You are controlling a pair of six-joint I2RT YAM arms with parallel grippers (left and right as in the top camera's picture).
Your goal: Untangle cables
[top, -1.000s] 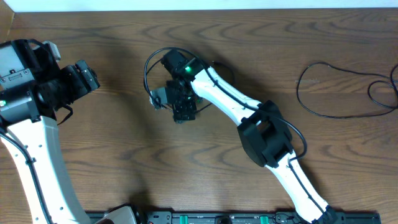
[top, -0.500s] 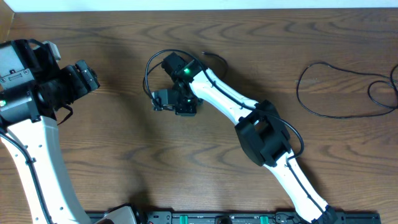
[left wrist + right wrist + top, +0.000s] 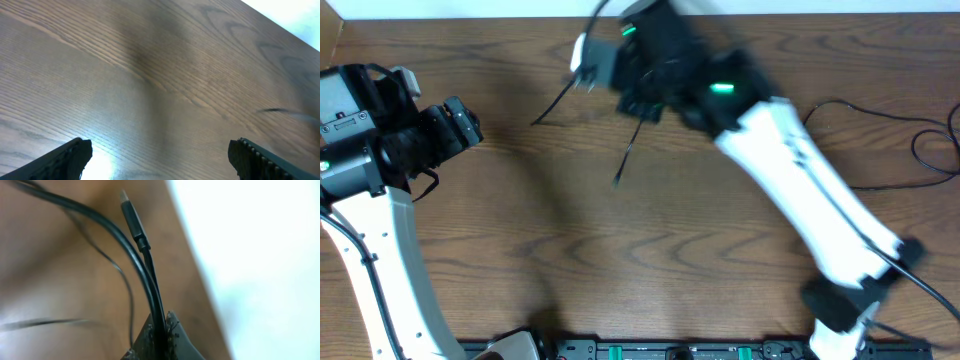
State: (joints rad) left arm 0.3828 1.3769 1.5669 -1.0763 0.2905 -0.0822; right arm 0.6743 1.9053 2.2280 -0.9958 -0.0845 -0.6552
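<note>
The right gripper (image 3: 161, 332) pinches the cables (image 3: 142, 272) just below a plug (image 3: 131, 215), their thin, light, limp strands dangling over the table (image 3: 620, 280) near its far edge, so gripping by the plug looks surest, while the left gripper (image 3: 160, 155) gapes wide, empty.

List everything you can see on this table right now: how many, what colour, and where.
held cables: at least two strands, black, pinched in the right gripper near the table's far edge
plug: one, black with a pale tip, on a held strand just beyond the grip
loose cable: one, black, looped on the table's right side
table: one, brown wood
left gripper: one, black, open over bare wood at left
right gripper: one, dark, shut on the held cables
</note>
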